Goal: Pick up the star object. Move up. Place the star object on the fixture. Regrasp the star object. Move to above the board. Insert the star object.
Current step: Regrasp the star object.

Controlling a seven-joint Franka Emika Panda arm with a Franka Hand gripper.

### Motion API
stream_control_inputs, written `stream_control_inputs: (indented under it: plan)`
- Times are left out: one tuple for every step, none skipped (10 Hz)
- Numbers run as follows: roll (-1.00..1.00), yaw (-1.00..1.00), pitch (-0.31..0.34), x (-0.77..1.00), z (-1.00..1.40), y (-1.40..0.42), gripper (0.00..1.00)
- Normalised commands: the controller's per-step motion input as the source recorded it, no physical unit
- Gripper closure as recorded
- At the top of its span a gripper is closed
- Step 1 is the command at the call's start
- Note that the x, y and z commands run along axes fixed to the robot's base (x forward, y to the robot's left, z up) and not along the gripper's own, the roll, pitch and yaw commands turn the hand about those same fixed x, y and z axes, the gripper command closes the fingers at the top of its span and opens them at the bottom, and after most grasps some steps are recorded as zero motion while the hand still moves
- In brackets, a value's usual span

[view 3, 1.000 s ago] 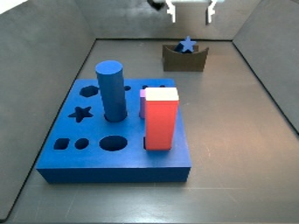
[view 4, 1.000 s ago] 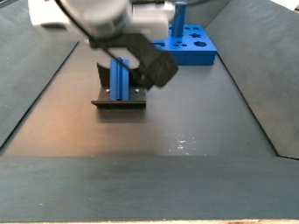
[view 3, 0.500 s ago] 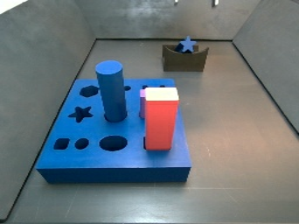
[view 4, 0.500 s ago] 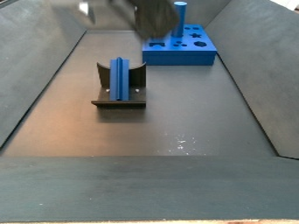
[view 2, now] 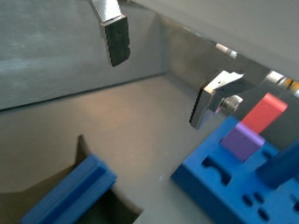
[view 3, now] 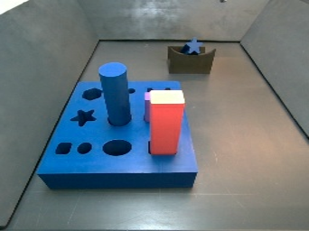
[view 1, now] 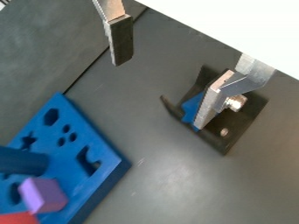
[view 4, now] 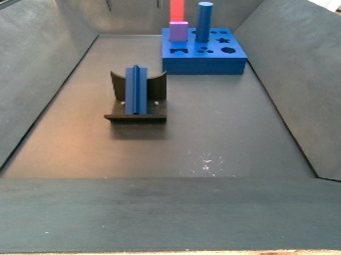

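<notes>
The star object, a slim blue peg, lies in the notch of the dark fixture (view 3: 191, 61) at the far end of the floor in a side view (view 3: 192, 45), and shows along its length in a side view (view 4: 138, 90). The blue board (view 3: 85, 149) stands apart from it. My gripper is out of both side views. In both wrist views it is open and empty, high above the floor (view 1: 167, 74) (view 2: 163, 74). The star object (view 1: 191, 108) and fixture (view 1: 242, 134) lie far below one finger (view 1: 216, 94). The star object (view 2: 70, 188) lies well away from both fingers.
A thick blue cylinder (view 3: 115, 90) and a red white-topped block (view 3: 165, 122) stand in the board; both also show in a side view, the cylinder (view 4: 205, 18) and the block (view 4: 176, 10). Grey walls enclose the floor on three sides.
My gripper has risen out of both side views, away from the fixture. The star object stays in the fixture's notch.
</notes>
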Motion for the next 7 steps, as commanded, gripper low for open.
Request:
stream_control_inputs:
  plan:
    - [1.0,0.0,0.045,-0.03,0.01,-0.03,0.0]
    - [1.0,0.0,0.04,-0.04,0.01,-0.03,0.0]
    - [1.0,0.0,0.035,-0.04,0.01,-0.03,0.0]
    - [1.0,0.01,0.028,-0.03,0.01,-0.02,0.0]
    - [1.0,0.01,0.023,-0.03,0.0,-0.02,0.0]
    - [1.0,0.01,0.018,-0.02,0.01,-0.02,0.0]
    - [1.0,0.01,0.014,-0.02,0.01,-0.02,0.0]
